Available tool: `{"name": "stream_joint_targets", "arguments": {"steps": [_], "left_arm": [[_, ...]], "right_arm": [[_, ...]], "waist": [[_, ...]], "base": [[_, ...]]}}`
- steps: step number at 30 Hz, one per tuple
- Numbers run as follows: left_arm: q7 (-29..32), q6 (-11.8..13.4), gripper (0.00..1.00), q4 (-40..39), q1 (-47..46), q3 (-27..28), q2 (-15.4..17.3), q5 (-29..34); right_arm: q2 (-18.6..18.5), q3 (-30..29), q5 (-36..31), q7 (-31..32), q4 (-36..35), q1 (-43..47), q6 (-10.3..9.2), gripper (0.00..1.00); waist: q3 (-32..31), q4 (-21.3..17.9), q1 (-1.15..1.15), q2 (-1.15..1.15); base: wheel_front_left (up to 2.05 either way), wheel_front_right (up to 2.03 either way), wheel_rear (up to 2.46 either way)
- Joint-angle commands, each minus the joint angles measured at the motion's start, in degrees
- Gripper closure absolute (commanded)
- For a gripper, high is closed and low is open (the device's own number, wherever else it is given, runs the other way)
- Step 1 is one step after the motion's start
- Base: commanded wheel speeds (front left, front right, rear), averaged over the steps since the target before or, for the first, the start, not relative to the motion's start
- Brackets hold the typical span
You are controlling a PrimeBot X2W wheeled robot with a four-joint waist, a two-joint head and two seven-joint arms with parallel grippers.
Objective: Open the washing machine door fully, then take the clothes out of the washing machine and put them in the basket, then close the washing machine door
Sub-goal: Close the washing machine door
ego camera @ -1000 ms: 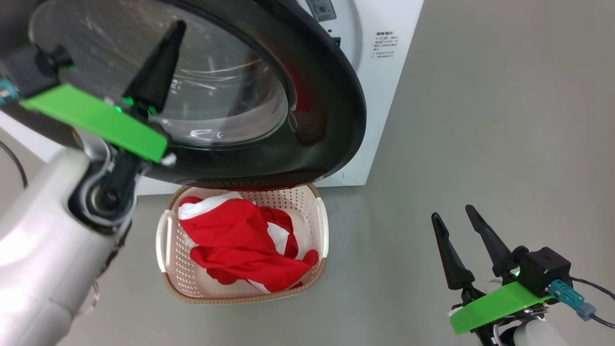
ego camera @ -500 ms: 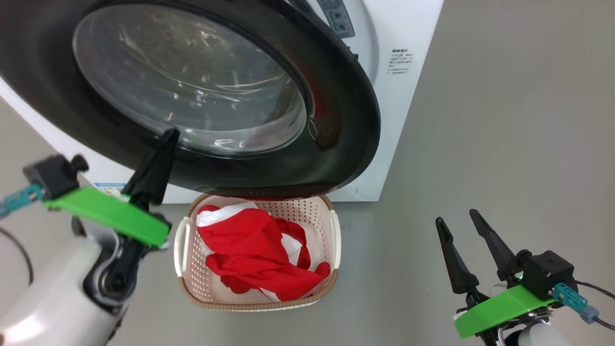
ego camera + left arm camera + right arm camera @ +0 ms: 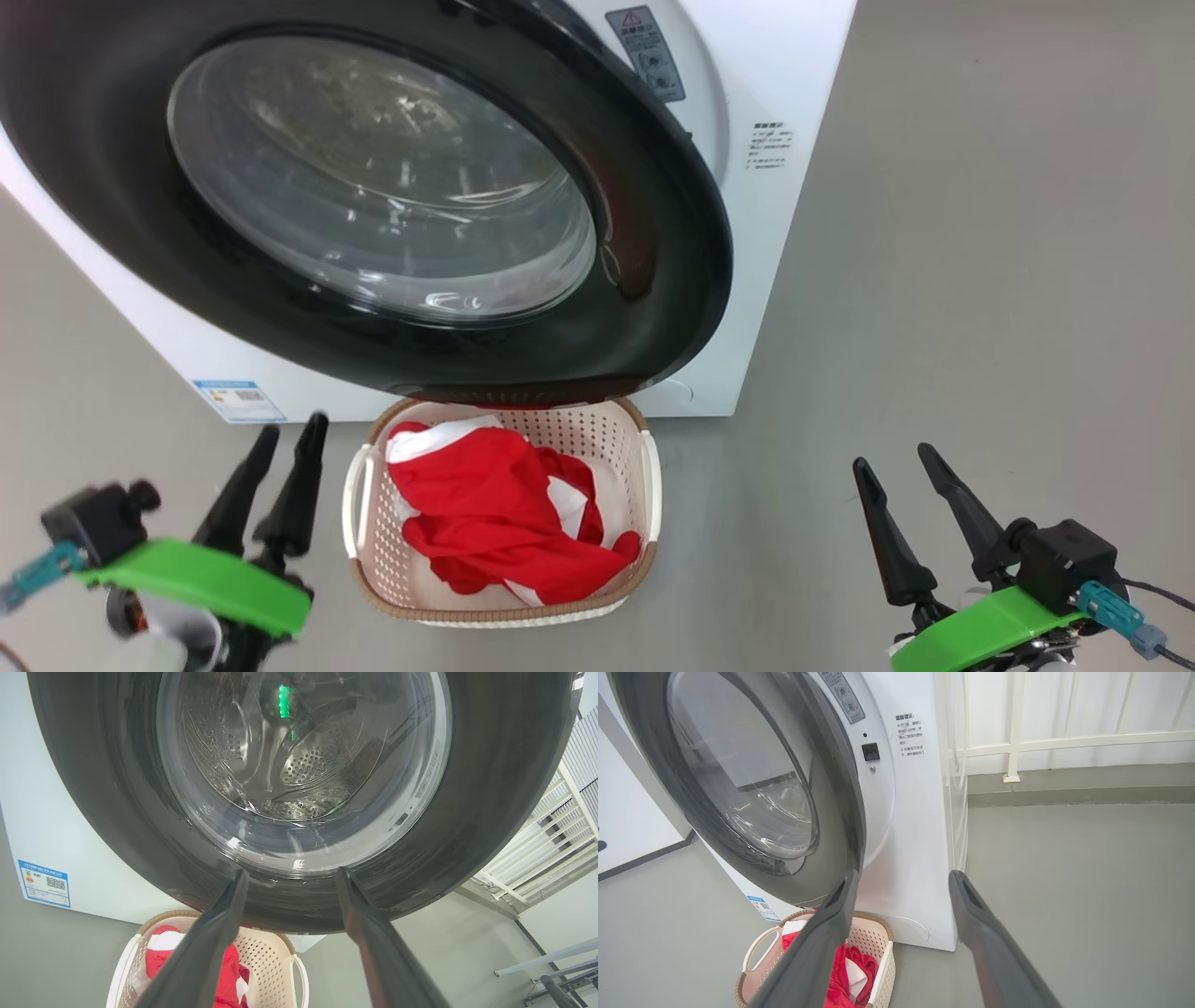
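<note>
"Red cloth with white parts: where is it entered?"

"The clothes (image 3: 485, 504) are listed as heaped in the basket (image 3: 646, 467), most of which is filled by them. Cream perforated walls and a brown woven-look rim are noted."

"And where is the basket placed?"

"On the grey floor (image 3: 980, 327), just before the foot of the washing machine (image 3: 794, 56). Its far end is overhung by the lower edge of the washing machine door (image 3: 672, 280)."

"How is the door recorded?"

"Swung most of the way towards the white front. In the right wrist view a gap is seen along its free edge and the small black latch socket (image 3: 871, 751) is left exposed, so the door is entered as ajar. The width of the gap cannot be judged well from that angle. Through the glass window (image 3: 299, 765) the perforated steel drum (image 3: 308, 760) is made out."

"The grippers?"

"Left gripper (image 3: 295, 425): held low, just left of the basket's handle, pointed at the door, fingers parted and empty. Right gripper (image 3: 892, 455): held well to the right of the basket, over bare floor, fingers spread, nothing gripped."

"Other entries?"

"A blue label (image 3: 238, 399) at the machine's lower corner, and a white railing (image 3: 1064, 744) beside the machine."
</note>
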Motion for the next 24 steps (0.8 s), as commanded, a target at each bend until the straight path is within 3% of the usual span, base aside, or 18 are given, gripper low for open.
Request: {"name": "stream_joint_targets", "arguments": {"steps": [1, 24], "left_arm": [[-0.5, -0.4, 0.00, -1.6, 0.8, 3.6, 1.5, 1.8], [-0.5, -0.4, 0.00, -6.8, 20.0, 22.4, -5.5, 23.0]], "right_arm": [[-0.7, 0.9, 0.5, -0.4, -1.3, -0.1, 0.02, 0.00], [-1.6, -1.2, 0.8, -0.4, -2.0, 3.2, 0.02, 0.00]], "waist": [[-0.5, -0.5, 0.00, 0.00], [-2.8, -4.9, 0.00, 0.00]], "base": [[0.00, 0.00, 0.00], [0.00, 0.00, 0.00]]}}
